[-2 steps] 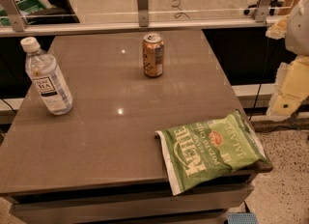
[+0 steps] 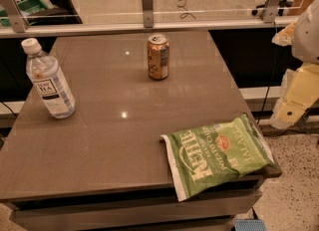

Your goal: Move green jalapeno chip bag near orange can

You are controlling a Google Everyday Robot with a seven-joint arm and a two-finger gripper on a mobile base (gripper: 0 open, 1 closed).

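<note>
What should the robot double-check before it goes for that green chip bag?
1. Location of the green jalapeno chip bag: flat at the near right corner of the table, overhanging the edge. Ok.
2. Location of the orange can: upright near the far edge. Ok.
3. Bag near can: far apart. Ok.
4. The water bottle out of the way: standing at far left. Ok.
5. The gripper over the bag: off the table's right side, apart from it. Not ok.
</note>
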